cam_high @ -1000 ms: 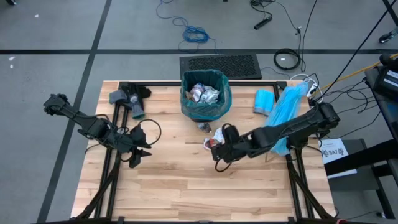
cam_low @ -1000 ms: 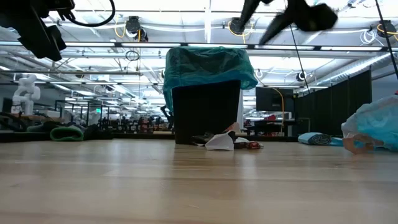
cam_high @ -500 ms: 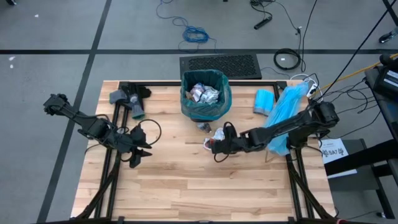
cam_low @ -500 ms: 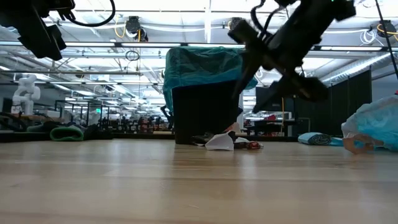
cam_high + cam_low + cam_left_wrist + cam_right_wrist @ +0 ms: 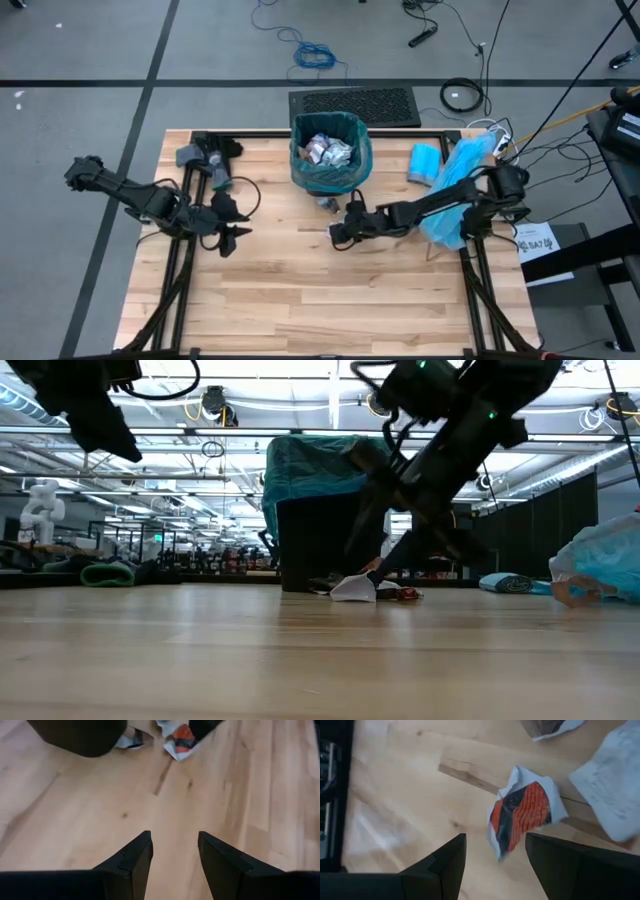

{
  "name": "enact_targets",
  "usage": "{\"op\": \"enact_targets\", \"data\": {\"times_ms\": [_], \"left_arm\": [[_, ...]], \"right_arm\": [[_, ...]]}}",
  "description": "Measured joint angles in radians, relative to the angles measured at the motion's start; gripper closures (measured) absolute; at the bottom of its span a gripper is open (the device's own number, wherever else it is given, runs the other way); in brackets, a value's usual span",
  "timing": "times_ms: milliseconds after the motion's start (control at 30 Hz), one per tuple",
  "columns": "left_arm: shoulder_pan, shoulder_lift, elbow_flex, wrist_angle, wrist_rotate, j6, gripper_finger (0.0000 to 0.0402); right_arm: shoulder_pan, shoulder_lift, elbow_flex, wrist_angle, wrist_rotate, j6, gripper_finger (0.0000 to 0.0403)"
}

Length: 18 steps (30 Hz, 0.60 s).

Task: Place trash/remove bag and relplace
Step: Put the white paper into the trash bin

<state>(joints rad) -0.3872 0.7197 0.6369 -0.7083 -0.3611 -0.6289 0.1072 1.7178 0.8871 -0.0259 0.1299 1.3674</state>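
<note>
The right gripper (image 5: 492, 857), fingers spread, hangs just over an orange-and-white wrapper (image 5: 525, 815) lying on the table (image 5: 300, 300) near the bag (image 5: 330, 150)-lined bin, and should drop straight down around it before pinching, while the left gripper (image 5: 225, 240) waits open far left.

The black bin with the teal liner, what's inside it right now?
Inside the bag lining the bin, the high view shows crumpled white and grey trash piled near the top. Whatever lies beneath that top layer is covered, and the bin's bottom cannot be seen.
</note>
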Motion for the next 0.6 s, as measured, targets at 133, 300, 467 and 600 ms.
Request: {"op": "enact_targets", "data": {"times_ms": [133,300,467,600], "left_arm": [[0.044,0.0,0.0,0.021,0.001,0.016,0.024],[0.084,0.0,0.0,0.021,0.004,0.066,0.024],[0.115,0.0,0.0,0.019,0.008,0.069,0.024],[0.13,0.0,0.0,0.02,0.01,0.069,0.024]], "right_arm": [[-0.02,0.054,0.0,0.032,0.019,0.014,0.0212],[-0.054,0.097,0.0,0.137,0.023,-0.064,0.0291],[-0.054,0.075,0.0,0.194,0.015,-0.108,0.0391],[-0.022,0.005,0.001,0.159,-0.063,-0.13,0.0401]]}}
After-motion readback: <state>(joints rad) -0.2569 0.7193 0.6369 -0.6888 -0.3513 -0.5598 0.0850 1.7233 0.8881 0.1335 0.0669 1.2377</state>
